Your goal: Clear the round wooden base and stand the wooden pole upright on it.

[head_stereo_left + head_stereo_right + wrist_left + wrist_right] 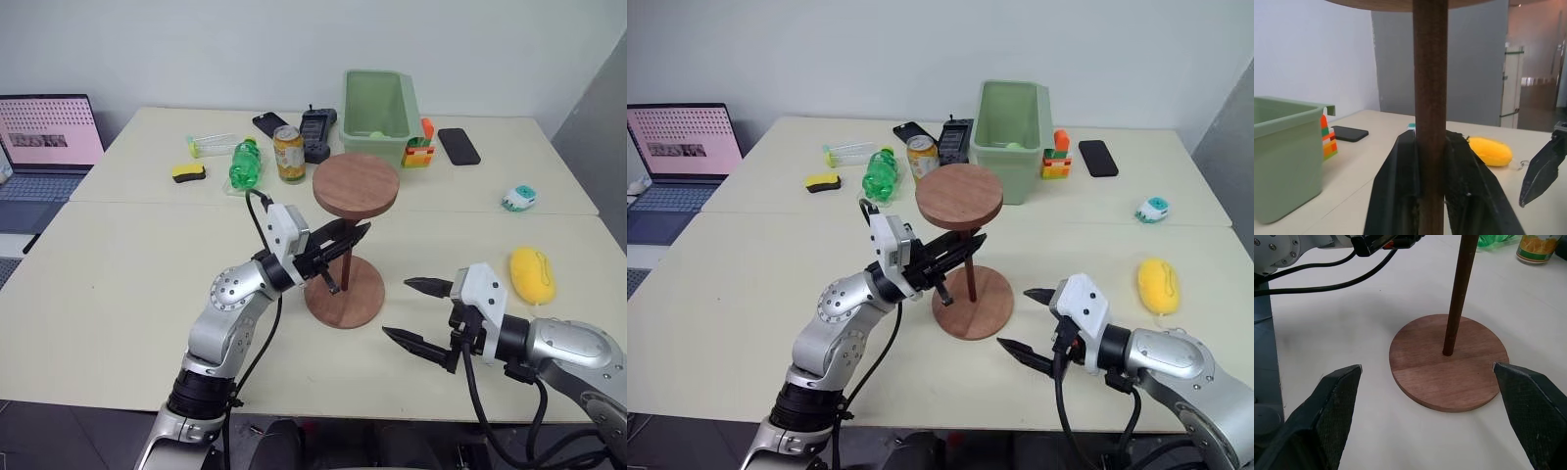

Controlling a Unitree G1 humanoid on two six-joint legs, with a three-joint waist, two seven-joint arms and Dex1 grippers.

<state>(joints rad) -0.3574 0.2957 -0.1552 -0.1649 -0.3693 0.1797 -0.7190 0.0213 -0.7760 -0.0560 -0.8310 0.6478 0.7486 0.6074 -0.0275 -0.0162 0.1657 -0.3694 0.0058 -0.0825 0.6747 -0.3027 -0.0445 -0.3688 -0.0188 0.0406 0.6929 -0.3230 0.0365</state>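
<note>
The left gripper (345,245) has its two black fingers (1400,191) pressed on the wooden pole (972,266), one on either side of the rod, about halfway up. The pole stands upright, its foot planted near the centre of the round wooden base (1449,364), and the disc fixed to its other end (356,185) sits up top like a little tabletop. The base lies on the front of the pale table (118,294), bare apart from the pole (so the clearing looks done).

Over on the other side, the right gripper (419,313) waits with its fingers spread wide, holding nothing, low over the table just beside the base.

What matters here, I'd say, is the letting go. The rod needs to be truly vertical and seated before those fingers part, and they should draw apart evenly and back off straight, without brushing the rod. With that heavy-looking disc overhead the pole may well topple at a nudge. The open right gripper is well placed to steady the base if it shifts.
</note>
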